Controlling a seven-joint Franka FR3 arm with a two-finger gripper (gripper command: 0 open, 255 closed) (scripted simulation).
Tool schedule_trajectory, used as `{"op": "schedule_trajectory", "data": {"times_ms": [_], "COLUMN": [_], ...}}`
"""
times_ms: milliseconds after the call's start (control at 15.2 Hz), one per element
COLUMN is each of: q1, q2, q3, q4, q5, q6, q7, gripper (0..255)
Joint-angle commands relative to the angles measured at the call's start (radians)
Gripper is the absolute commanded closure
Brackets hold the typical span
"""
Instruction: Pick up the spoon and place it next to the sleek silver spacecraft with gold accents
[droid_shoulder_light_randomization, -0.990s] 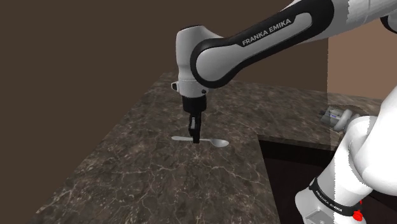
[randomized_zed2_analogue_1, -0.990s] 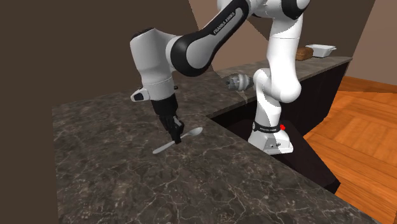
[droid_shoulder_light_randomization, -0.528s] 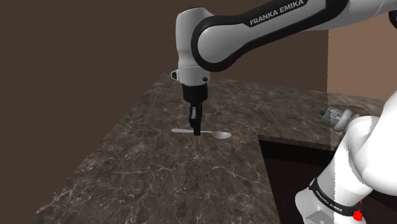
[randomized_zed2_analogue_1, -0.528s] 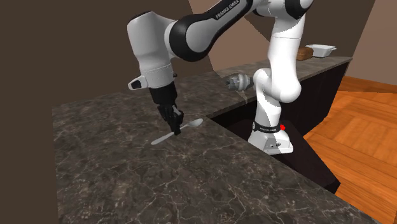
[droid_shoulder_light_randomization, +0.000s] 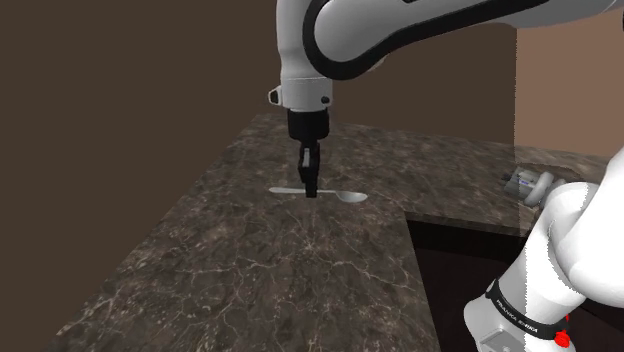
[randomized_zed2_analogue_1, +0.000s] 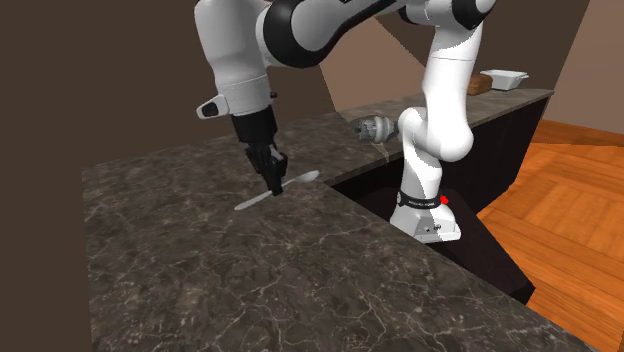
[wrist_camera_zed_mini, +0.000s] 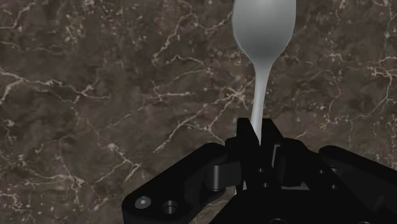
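Observation:
A pale grey spoon (droid_shoulder_light_randomization: 348, 197) hangs roughly level a little above the dark marble counter (droid_shoulder_light_randomization: 280, 270), clasped at mid-handle by my black gripper (droid_shoulder_light_randomization: 311, 190), which is shut on it. In the second exterior view the spoon (randomized_zed2_analogue_1: 303, 179) sticks out either side of the gripper (randomized_zed2_analogue_1: 275, 188). In the wrist view its bowl (wrist_camera_zed_mini: 263, 25) points away from the gripper (wrist_camera_zed_mini: 256, 137), handle pinched between the fingers (wrist_camera_zed_mini: 245, 137). The silver spacecraft (randomized_zed2_analogue_1: 375, 128) lies on the adjoining counter near the arm's base; it also shows at the shoulder view's right, spacecraft (droid_shoulder_light_randomization: 525, 183).
The counter forms an L around a recess where my stand (randomized_zed2_analogue_1: 428, 218) sits. A white dish (randomized_zed2_analogue_1: 503, 79) and a brown block (randomized_zed2_analogue_1: 478, 86) rest on the far counter end. Orange wooden floor (randomized_zed2_analogue_1: 575, 200) lies beyond. Brown walls back the counter.
The gripper has risen with the spoon held in it, lifting the spoon off the counter. It has moved almost straight up.

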Motion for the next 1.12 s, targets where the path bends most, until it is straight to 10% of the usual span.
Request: {"op": "schedule_trajectory", "data": {"times_ms": [0, 594, 1056], "q1": [0.000, -0.003, -0.057], "q2": [-0.006, -0.022, -0.226], "q3": [-0.001, -0.004, -0.090], "q4": [0.021, 0.121, -0.090], "q5": [0.001, 0.001, 0.002], "q6": [-0.028, -0.142, -0.151], "q7": [0.003, 0.012, -0.138], "gripper": [255, 255, 255]}}
